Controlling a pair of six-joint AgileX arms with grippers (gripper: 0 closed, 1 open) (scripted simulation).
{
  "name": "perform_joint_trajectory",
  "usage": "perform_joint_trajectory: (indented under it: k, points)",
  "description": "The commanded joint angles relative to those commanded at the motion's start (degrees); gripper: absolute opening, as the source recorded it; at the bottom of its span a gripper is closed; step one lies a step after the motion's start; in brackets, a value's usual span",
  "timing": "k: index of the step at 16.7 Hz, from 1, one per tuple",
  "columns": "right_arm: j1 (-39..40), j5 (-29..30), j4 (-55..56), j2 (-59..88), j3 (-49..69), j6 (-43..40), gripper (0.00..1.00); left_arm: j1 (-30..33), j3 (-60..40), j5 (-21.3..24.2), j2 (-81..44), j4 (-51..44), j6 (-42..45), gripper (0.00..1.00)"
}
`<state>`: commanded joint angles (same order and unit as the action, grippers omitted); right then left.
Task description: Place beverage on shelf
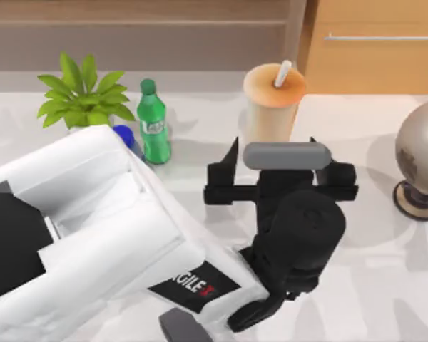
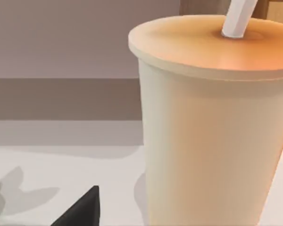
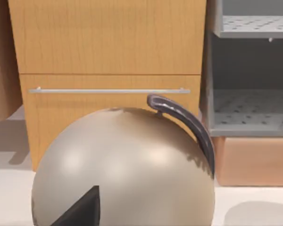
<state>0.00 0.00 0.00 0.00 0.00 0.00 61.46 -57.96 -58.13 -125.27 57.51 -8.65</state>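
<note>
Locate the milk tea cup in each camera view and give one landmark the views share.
Top view: the beverage stands upper centre, just beyond the left gripper, right of the green soda bottle.
Left wrist view: the beverage is close up, its white straw rising from the lid.
Right wrist view: it is not in this picture; the globe is.
Shared landmark: the orange-wood cabinet with its silver bar handle.

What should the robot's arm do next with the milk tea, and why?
Probably ease the left gripper forward a little until its fingers sit on either side of the beverage, then close. The cup stands upright on the table just ahead of the open fingers, not yet between them, and the shelf lies behind it.
</note>
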Motion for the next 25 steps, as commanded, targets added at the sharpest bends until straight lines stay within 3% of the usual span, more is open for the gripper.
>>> perform_joint_trajectory:
  k: [5,13,18,25]
  points:
    - [0.0,0.0,0.0,0.0,0.0,0.0,1.0,-0.79,-0.66,0.71,-0.35,-0.29,0.17,1.0]
    - [0.0,0.0,0.0,0.0,0.0,0.0,1.0,-8.45,-12.3,8.45,-7.64,-2.99,2.16,1.0]
    - [0.0,0.0,0.0,0.0,0.0,0.0,1.0,-8.87,-12.94,8.87,-8.05,-3.15,2.26,1.0]
    - [0.0,0.0,0.0,0.0,0.0,0.0,1.0,-8.87,-12.94,8.87,-8.05,-3.15,2.26,0.47]
